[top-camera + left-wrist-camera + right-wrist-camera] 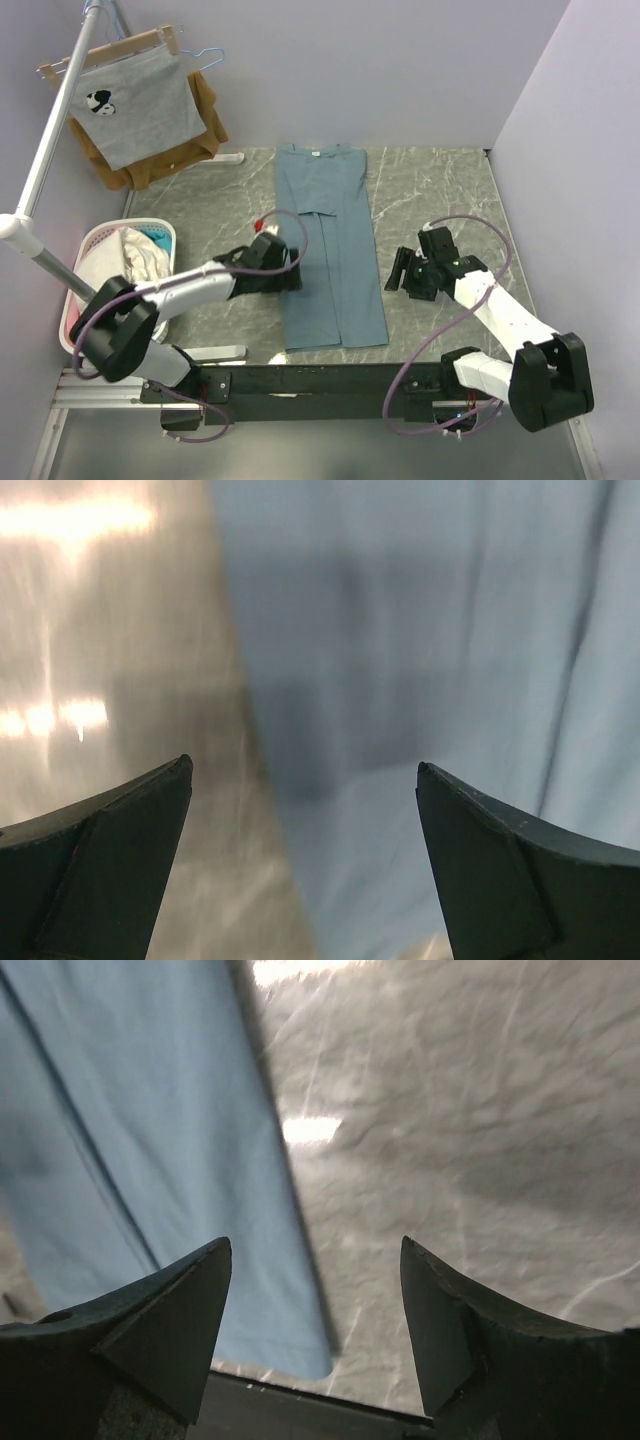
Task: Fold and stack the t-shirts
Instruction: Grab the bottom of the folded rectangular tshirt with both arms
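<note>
- The shirt (330,250) lies flat mid-table (440,190) as a long narrow strip. Both sides are already turned in, the hem is at my near end and the collar at the far end.
- My left gripper (292,274) sits at the shirt's left edge, about halfway up its length. Its jaws are spread wide and hold nothing. On its wrist view that edge runs up between the two fingers.
- My right gripper (400,272) is just beside the right edge, over bare table. It is also spread wide and empty, and its wrist view shows the near right hem corner.
- I judge the crosswise fold comes next. I want both grippers to take opposite edges at the same point along the strip.
- Each pinch should catch every layer, not just the top flap, or the lengthwise fold will open.
- Then I lift both sides together and lay the cloth down so the edges line up.
- The basket (100,232) stands at the left, well apart from the shirt. It holds crumpled pale cloth (135,258) with a bit of teal at its far side. I cannot tell how many pieces there are.
- Farthest off, a grey shirt (135,105) and a brown garment (205,118) hang from the rail (50,140). Neither is my job.
</note>
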